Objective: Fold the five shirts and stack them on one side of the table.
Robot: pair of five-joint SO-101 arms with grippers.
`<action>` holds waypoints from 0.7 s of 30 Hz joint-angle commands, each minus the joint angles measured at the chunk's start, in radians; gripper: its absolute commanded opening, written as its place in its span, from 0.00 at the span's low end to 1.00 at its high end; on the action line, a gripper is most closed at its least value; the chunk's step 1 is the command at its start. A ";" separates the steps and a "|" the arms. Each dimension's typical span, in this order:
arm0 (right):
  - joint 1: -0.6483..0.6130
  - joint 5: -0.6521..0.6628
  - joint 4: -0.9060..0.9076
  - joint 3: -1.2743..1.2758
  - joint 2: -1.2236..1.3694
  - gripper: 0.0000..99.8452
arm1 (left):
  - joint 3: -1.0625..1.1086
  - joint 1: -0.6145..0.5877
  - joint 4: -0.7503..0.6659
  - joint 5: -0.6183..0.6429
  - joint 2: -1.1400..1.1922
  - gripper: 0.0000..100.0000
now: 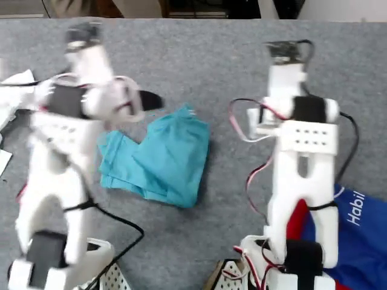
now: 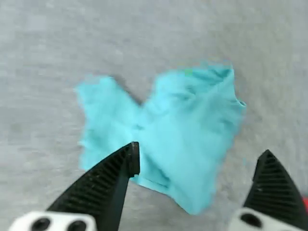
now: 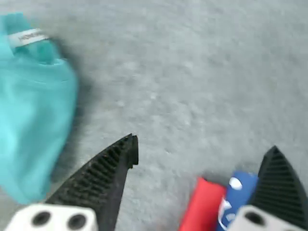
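A crumpled turquoise shirt [image 1: 158, 156] lies on the grey table, between the two arms. My left gripper [image 2: 199, 156] hangs open above the turquoise shirt [image 2: 183, 120], holding nothing, and its black fingers [image 2: 108, 180] straddle the cloth's near edge. My right gripper [image 3: 202, 149] is open over bare table, with the turquoise shirt [image 3: 29, 110] off to one side of it. A blue shirt and a red shirt [image 1: 357, 232] lie at the front right corner, partly under the right arm [image 1: 302, 139]. The same blue and red shirts show between the right fingers.
The left arm [image 1: 66, 139] stands at the front left with a black cable trailing from it. White paper-like items [image 1: 15, 84] lie at the table's left edge. Grey table [image 1: 199, 60] stretches open at the back.
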 commanded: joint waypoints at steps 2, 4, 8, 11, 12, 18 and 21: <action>-0.246 0.002 -0.014 -0.108 0.064 0.40 | 0.075 -0.244 0.017 -0.061 -0.143 0.32; -0.341 -0.002 -0.011 -0.154 0.137 0.40 | 0.149 -0.356 0.017 -0.078 -0.173 0.29; -0.487 -0.054 0.005 -0.275 0.318 0.40 | 0.322 -0.528 0.002 -0.176 -0.223 0.23; -0.587 -0.057 0.066 -0.392 0.467 0.40 | 0.489 -0.637 -0.061 -0.224 -0.254 0.17; -0.613 -0.055 0.086 -0.427 0.519 0.40 | 0.548 -0.666 -0.094 -0.235 -0.263 0.15; -0.668 -0.054 0.147 -0.611 0.791 0.40 | 0.795 -0.772 -0.219 -0.345 -0.341 0.07; -0.641 -0.054 0.166 -0.687 0.903 0.36 | 0.862 -0.792 -0.222 -0.381 -0.387 0.07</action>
